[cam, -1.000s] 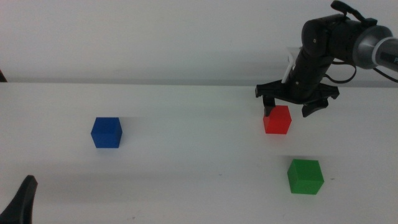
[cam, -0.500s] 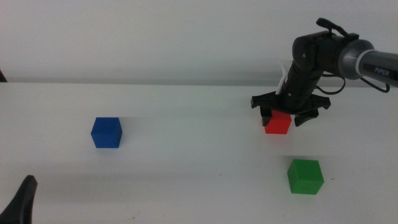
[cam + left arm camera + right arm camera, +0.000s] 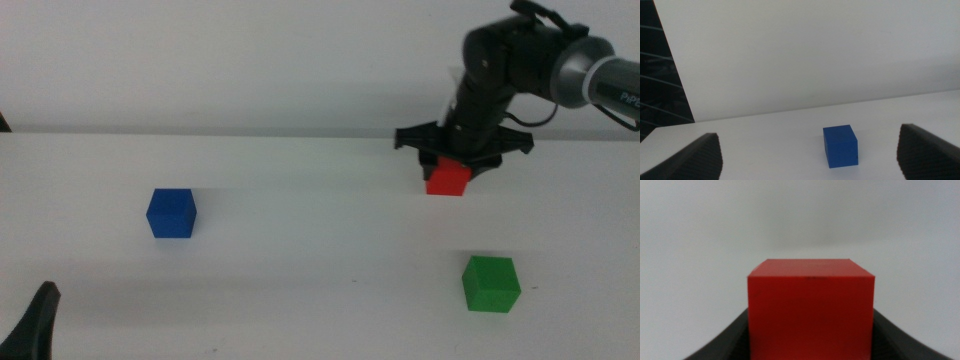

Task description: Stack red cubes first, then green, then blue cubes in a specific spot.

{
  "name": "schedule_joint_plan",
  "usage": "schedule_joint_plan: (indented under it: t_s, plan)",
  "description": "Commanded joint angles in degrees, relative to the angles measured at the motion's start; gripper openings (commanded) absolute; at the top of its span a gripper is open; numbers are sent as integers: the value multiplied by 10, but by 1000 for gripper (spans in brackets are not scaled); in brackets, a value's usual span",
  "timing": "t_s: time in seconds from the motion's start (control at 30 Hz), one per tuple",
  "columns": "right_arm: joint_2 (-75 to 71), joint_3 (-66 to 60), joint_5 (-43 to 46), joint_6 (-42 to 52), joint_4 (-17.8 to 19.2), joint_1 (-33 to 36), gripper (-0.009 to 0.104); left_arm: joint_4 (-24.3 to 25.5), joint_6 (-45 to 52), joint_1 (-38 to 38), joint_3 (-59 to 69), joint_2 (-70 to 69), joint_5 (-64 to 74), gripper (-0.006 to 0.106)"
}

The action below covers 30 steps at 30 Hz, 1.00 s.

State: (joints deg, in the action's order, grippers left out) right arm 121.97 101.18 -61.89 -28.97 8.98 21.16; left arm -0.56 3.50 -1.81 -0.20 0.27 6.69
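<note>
Three cubes on your table [image 3: 300, 280]: your right hand [image 3: 452, 172] is clamped on the red [image 3: 448, 180] one, far right, looks lifted slightly. Green [image 3: 490, 284] sits nearer, well apart; blue [image 3: 171, 213] is way left. Your left hand [image 3: 32, 325] waits bottom-left, jaws spread wide.

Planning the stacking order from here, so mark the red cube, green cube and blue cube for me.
red cube [image 3: 447, 181], middle view, on its front face below the right claw.
green cube [image 3: 490, 285], middle view, centre of its front face.
blue cube [image 3: 171, 214], middle view, centre of its front face.
</note>
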Motion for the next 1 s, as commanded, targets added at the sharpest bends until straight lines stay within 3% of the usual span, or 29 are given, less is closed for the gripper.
schedule_joint_plan:
  t_s: [0.0,0.33,0.97]
  plan:
    - [-23,3,-35,-51,13,39,20,-3,-3,1,24,-24,-9,94]
    - [-19,1,-59,-166,12,173,20,-3,-3,1,24,-24,-9,94]
    - [27,1,-67,-180,-1,200,20,-3,-4,1,24,-24,-9,94]
